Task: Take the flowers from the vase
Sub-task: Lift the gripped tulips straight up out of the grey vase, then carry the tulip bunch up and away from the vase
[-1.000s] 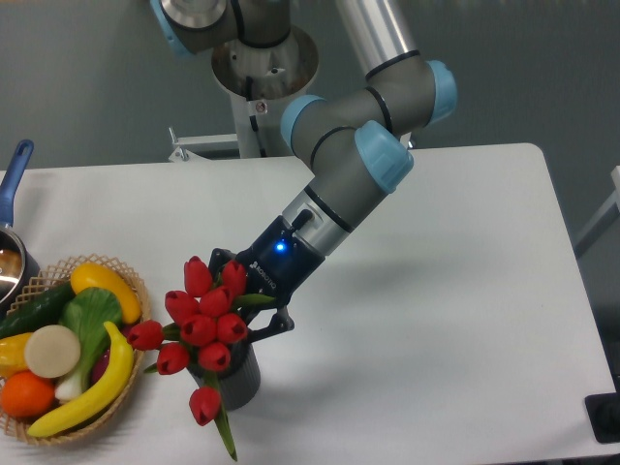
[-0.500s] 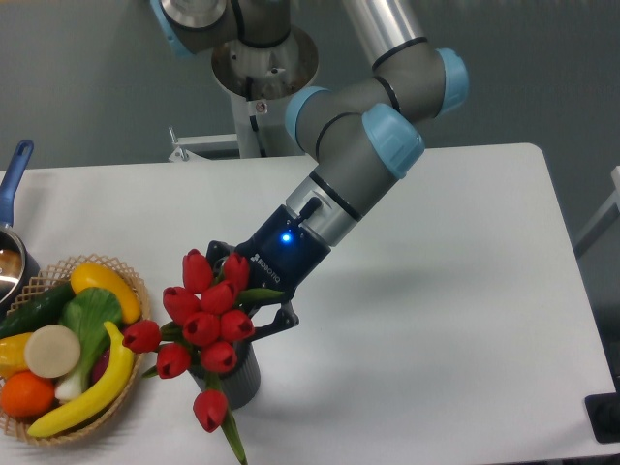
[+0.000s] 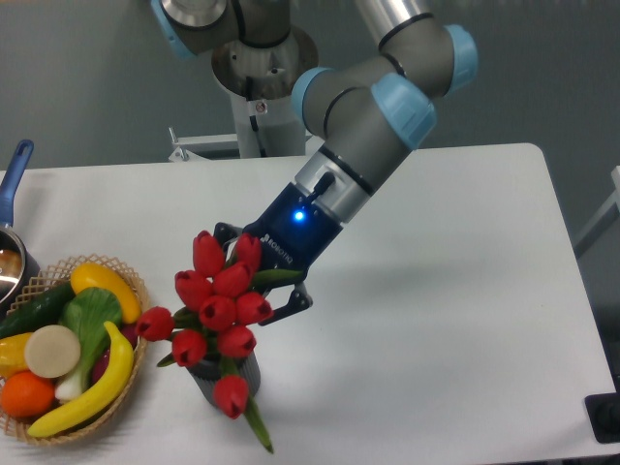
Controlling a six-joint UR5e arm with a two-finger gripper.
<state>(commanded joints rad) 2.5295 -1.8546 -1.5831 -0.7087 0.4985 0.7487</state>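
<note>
A bunch of red tulip flowers (image 3: pixel 217 310) with green leaves hangs over the small dark grey vase (image 3: pixel 229 380), which stands near the table's front edge. Most of the vase is hidden behind the buds. My gripper (image 3: pixel 254 291) comes in from the upper right and is shut on the flowers just behind the buds; its fingertips are hidden by them. One bud and a green leaf (image 3: pixel 254 423) droop low in front of the vase. Whether the stems still sit in the vase's mouth I cannot tell.
A wicker basket (image 3: pixel 128 281) of fruit and vegetables sits at the front left, close to the flowers. A metal pot with a blue handle (image 3: pixel 15 170) is at the left edge. The arm's mounting post (image 3: pixel 254 97) stands behind the table.
The gripper has risen and shifted right with the flowers, and the bunch sits higher above the vase. The vase has stayed upright and the drooping leaf has swung right.
</note>
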